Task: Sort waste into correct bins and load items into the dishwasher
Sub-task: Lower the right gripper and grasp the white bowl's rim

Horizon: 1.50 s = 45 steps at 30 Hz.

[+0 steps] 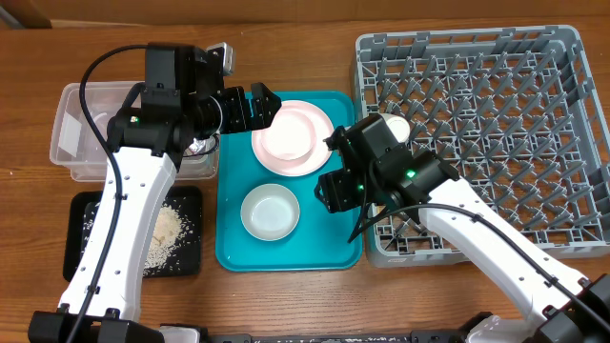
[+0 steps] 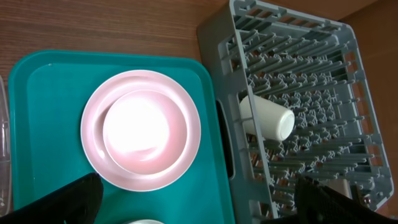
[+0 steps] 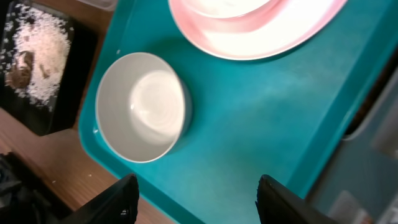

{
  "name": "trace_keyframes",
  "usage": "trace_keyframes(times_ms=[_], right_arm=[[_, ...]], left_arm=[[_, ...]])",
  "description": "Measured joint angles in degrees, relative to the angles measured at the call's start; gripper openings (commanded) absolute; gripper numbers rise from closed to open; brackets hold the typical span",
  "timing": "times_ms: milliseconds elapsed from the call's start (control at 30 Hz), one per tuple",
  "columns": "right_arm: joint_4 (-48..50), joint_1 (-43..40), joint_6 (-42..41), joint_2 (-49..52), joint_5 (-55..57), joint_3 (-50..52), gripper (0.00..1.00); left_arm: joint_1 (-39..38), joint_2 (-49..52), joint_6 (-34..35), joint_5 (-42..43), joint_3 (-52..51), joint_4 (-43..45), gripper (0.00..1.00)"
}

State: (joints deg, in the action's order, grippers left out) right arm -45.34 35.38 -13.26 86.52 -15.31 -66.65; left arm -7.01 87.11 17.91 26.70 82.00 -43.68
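The right gripper (image 3: 200,208) hangs over the near right part of the teal tray (image 1: 233,252), its 2 fingers spread with nothing between them. In its wrist view the white bowl (image 3: 142,106) sits upright on the tray, ahead and to the left of the fingers; from overhead it lies just beside this gripper and well apart from the other. I judge the right arm the better placed for it. The bowl is round, so it has no long axis and only its rim offers a hold. Beyond it on the same tray is the pink plate (image 1: 322,129) with the pink bowl (image 1: 284,141) nested upright in it. The left gripper (image 1: 262,105) hovers at the plate's far left edge, spread wide and empty, the nearer of the 2 to that pair. To the right, the grey rack (image 1: 467,38) holds 1 cup (image 2: 267,118) on its side among the pegs midway along the tray-side edge. Far left are the clear tub (image 1: 76,133) and the black tray (image 1: 81,238) with pale crumbs (image 1: 167,229). No brand, label or writing can be read anywhere.
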Motion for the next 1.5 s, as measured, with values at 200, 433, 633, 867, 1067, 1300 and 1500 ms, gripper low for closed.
trace_keyframes(times_ms=[200, 433, 633, 867, 1067, 1300, 1500], right_arm=[[0.6, 3.0, -0.3, 0.0, -1.2, 0.0, 0.64], [4.2, 6.1, -1.2, 0.0, -1.4, 0.0, 0.65], [8.3, 9.8, -2.6, 0.2, -1.4, 0.0, 0.66], [12.8, 15.9, -3.2, 3.7, -1.4, 0.0, 0.66], [21.3, 19.3, -3.3, 9.9, -1.3, 0.0, 0.66], [29.5, 22.0, -2.9, 18.2, 0.5, -0.1, 0.66], [28.6, 23.2, -1.0, 21.0, 6.3, -0.1, 0.62]], left_arm=[[0.0, 0.0, 0.2, 0.0, 0.0, 3.5, 1.0], [0.0, 0.0, 0.2, -0.5, 0.0, 3.2, 1.0], [0.5, 0.0, 0.3, -10.2, 0.0, 6.1, 1.0], [10.2, -0.9, 1.7, -20.2, 0.0, 5.3, 1.0], [25.1, -5.1, 1.9, -22.8, 0.0, 0.3, 1.0], [32.9, -5.6, 1.9, -22.9, 0.2, -7.6, 1.0], [33.0, -5.2, 1.9, -22.8, 0.2, -7.6, 1.0]])
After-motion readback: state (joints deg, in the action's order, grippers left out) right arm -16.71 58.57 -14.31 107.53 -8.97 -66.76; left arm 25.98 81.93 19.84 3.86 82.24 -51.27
